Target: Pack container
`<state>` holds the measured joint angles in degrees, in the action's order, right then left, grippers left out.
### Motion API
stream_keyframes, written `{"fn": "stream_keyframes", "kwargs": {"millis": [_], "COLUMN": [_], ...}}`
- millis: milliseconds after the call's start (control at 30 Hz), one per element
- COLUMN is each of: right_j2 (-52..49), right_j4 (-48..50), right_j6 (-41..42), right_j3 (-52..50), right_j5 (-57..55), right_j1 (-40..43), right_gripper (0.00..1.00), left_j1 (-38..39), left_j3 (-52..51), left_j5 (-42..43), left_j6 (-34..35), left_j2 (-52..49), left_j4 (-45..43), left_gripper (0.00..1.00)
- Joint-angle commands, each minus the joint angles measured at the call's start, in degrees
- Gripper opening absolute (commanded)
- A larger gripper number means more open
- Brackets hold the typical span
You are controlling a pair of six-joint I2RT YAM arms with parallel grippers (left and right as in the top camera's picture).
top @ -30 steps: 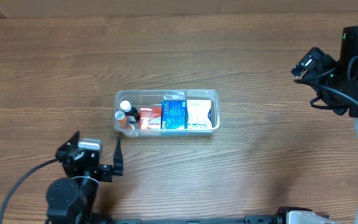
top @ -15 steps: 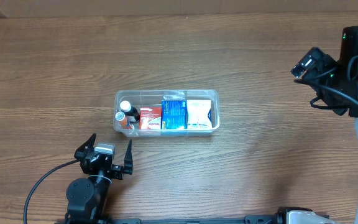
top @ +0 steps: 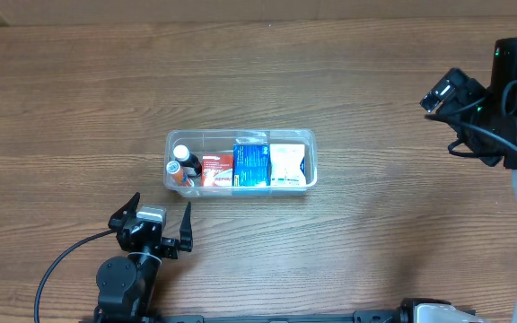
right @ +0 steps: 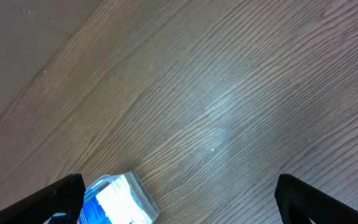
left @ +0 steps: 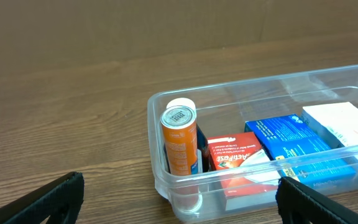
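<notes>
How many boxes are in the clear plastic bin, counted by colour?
Red rectangular box: 1
Blue rectangular box: 1
White rectangular box: 1
Total in the clear plastic rectangular container: 3 boxes

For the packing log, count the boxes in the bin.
3, in a row in the bin: red box beside the bottle, blue box in the middle, white box at the other end. Smaller ones may hide underneath.

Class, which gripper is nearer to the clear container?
Left. The left gripper is just in front of the container's left end; the right gripper is far off to its right.
</notes>
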<state>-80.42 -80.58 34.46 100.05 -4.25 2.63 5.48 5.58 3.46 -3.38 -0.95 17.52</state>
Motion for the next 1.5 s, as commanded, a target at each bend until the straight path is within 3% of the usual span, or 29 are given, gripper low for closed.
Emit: {"fn": "stream_keyframes", "kwargs": {"millis": [0, 133, 233, 333, 400, 567, 667, 1033, 1467], "right_j2": [0.02, 4.39, 14.93, 29.16, 37.64, 56.65, 65.09, 80.37, 80.26], "right_j4": [-0.85, 1.68, 13.88, 27.19, 31.01, 39.26, 41.81, 44.68, 44.02], "right_j6": [-0.42, -0.42, -4.63, -12.44, -15.28, -16.09, -16.06, -16.04, -16.06], "right_j3": [0.5, -1.86, -10.97, -28.39, -39.28, -64.15, -73.85, -89.42, -91.17], "right_j5": [-2.03, -5.9, -6.43, -4.37, -4.26, -3.1, -0.42, 3.1, 3.08], "right_j1": [0.17, -0.39, -2.19, -2.95, -2.95, -2.84, -2.84, -2.84, -2.84], "right_gripper": [1.0, 1.0, 1.0, 1.0, 1.0, 1.0, 1.0, 1.0, 1.0], "left_j1": [-0.63, -0.63, -0.63, -0.63, -0.63, -0.63, -0.63, -0.63, -0.63], "left_j3": [-0.39, -0.39, -0.39, -0.39, -0.39, -0.39, -0.39, -0.39, -0.39], "left_j5": [0.61, 0.61, 0.61, 0.61, 0.61, 0.61, 0.61, 0.61, 0.61], "left_j6": [0.59, 0.59, 0.59, 0.59, 0.59, 0.59, 0.59, 0.59, 0.59], "left_j2": [0.61, 0.61, 0.61, 0.61, 0.61, 0.61, 0.61, 0.61, 0.61], "left_j4": [-0.52, -0.52, -0.52, -0.52, -0.52, -0.52, -0.52, -0.52, -0.52], "left_gripper": [1.0, 1.0, 1.0, 1.0, 1.0, 1.0, 1.0, 1.0, 1.0]}}
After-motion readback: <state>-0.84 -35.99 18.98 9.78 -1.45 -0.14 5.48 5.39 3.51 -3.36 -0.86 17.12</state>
